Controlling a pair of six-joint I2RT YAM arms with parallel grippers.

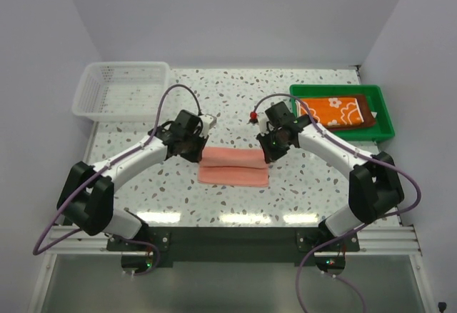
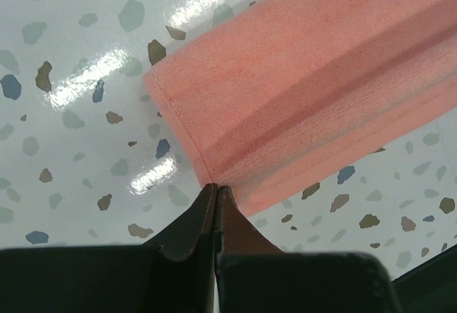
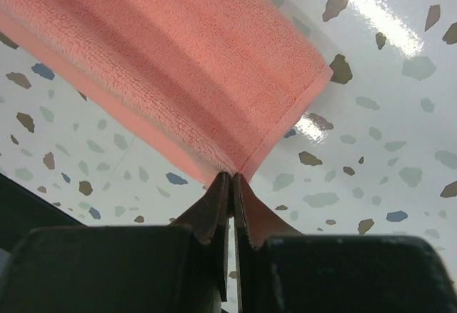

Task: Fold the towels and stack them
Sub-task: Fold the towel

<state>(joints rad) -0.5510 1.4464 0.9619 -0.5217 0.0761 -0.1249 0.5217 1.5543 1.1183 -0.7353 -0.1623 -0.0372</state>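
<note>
nearest, at the bottom edge of each wrist view, black jaws come to a point against pink cloth. the speckled table (image 1: 171, 191) carries the salmon towel (image 1: 234, 168) at centre frame, a long strip lying between the two arms. at upper right is the green tray (image 1: 382, 113), and in it an orange flowered towel (image 1: 335, 109). the likely slip: each hold takes only a thin corner, so an uneven pull could free one end and skew the fold. the left jaws are pressed together on the salmon towel's upper-left corner, and the right jaws likewise on its upper-right corner.
</note>
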